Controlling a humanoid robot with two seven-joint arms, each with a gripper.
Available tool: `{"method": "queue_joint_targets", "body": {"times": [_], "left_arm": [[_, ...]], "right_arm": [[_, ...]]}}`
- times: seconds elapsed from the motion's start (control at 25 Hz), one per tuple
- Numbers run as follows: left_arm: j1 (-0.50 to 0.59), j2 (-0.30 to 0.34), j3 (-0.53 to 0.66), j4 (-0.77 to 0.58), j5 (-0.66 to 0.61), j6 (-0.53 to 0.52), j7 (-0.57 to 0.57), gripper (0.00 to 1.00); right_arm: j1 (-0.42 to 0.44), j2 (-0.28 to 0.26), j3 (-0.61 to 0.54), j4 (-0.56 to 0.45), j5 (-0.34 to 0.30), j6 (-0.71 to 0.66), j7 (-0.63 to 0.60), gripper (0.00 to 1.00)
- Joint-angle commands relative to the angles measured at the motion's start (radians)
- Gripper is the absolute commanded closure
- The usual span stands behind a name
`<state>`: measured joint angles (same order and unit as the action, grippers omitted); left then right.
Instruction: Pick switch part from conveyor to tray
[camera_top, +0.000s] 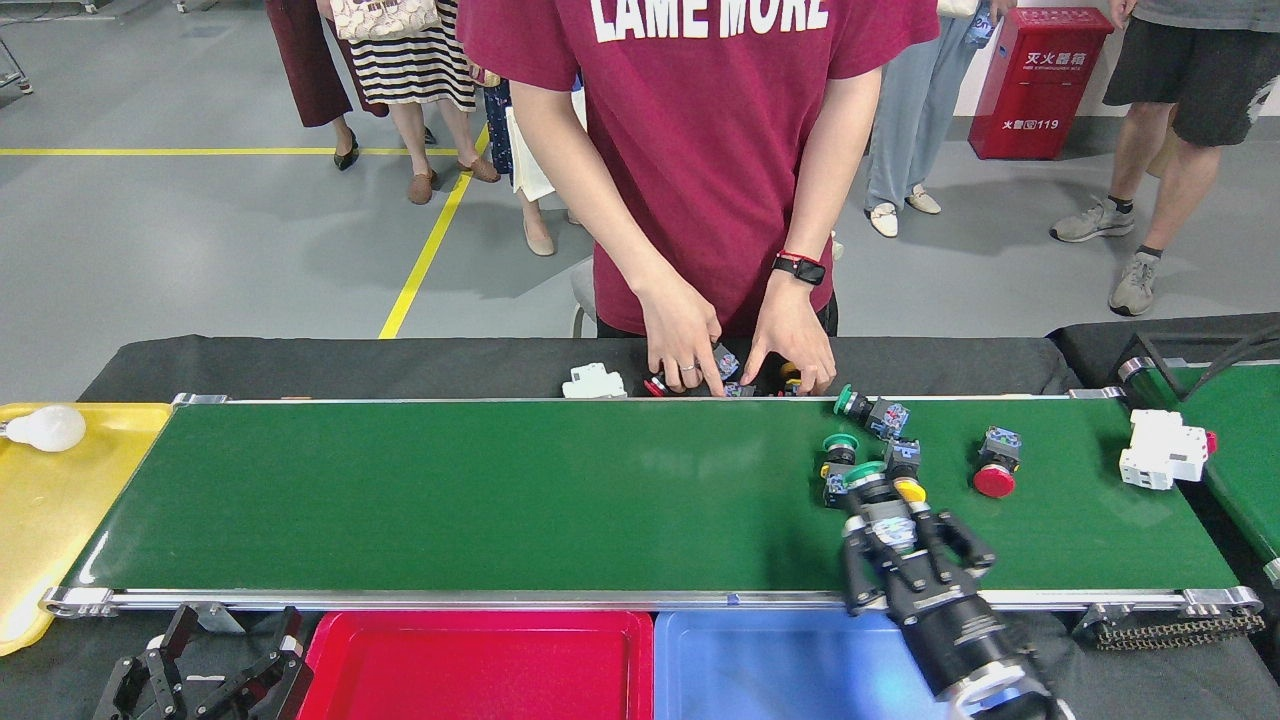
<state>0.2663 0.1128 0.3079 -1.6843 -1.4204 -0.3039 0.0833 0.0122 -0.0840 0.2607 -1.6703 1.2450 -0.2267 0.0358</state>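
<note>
Switch parts lay clustered on the right half of the conveyor (500, 490). One part (872, 497), black with a green cap, sat between the fingers of the right gripper (905, 545), which was closed around its body; the cap pointed away from the robot, toward the other parts. The part was lifted off the belt. The gripper reached over the near rail, its arm crossing the corner of the blue tray (790, 665).

Just beyond the held part stood a green switch (838, 462) and a yellow switch (905, 475), both very near the gripper's tips. A second green switch (868, 410) lay on its side at the far rail, and a red switch (997, 464) sat apart to the right. A white block (1160, 450) rested at the belt's right end, next to the second belt (1240, 440).

The left gripper (215, 670) sat low at the near left, fingers spread, holding nothing, beside the red tray (480, 665). A yellow tray (50, 510) at the left end carried a bulb (45, 428).

A person (700, 130) in a maroon shirt stood behind the conveyor, both hands (685, 345) down on small parts on the black cloth (350, 365), near a white piece (594, 381). Other people stood farther back, beside a red box (1040, 80).
</note>
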Motion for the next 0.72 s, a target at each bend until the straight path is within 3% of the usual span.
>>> {"method": "queue_joint_targets", "body": {"times": [0.0,0.12,0.32,0.36,0.44,0.52,0.68], "left_arm": [[-0.006,0.011,0.002,-0.009,0.001,-0.001,0.004,0.0],[-0.007,0.011,0.0,-0.009,0.001,-0.001,0.003,0.0],[-0.024,0.004,-0.004,-0.017,-0.005,-0.001,0.0,0.0],[-0.027,0.004,-0.004,-0.017,-0.005,-0.001,-0.004,0.0],[-0.029,0.004,-0.004,-0.017,-0.005,-0.001,-0.016,0.0],[-0.029,0.004,-0.004,-0.015,-0.005,-0.001,-0.02,0.0],[-0.027,0.001,-0.006,-0.017,-0.006,-0.003,-0.02,0.0]], "right_arm": [[-0.008,0.007,0.086,-0.017,0.002,-0.043,0.001,0.85],[-0.006,0.026,0.213,-0.017,0.011,-0.039,0.003,0.84],[0.025,0.035,0.325,0.012,0.048,-0.016,0.006,0.77],[0.028,0.041,0.341,0.03,0.056,0.001,0.007,0.65],[0.028,0.073,0.359,0.072,0.059,0.033,0.038,0.14],[0.023,0.113,0.359,0.103,0.057,0.055,0.095,0.02],[0.012,0.13,0.354,0.092,0.054,0.052,0.111,0.02]]}}
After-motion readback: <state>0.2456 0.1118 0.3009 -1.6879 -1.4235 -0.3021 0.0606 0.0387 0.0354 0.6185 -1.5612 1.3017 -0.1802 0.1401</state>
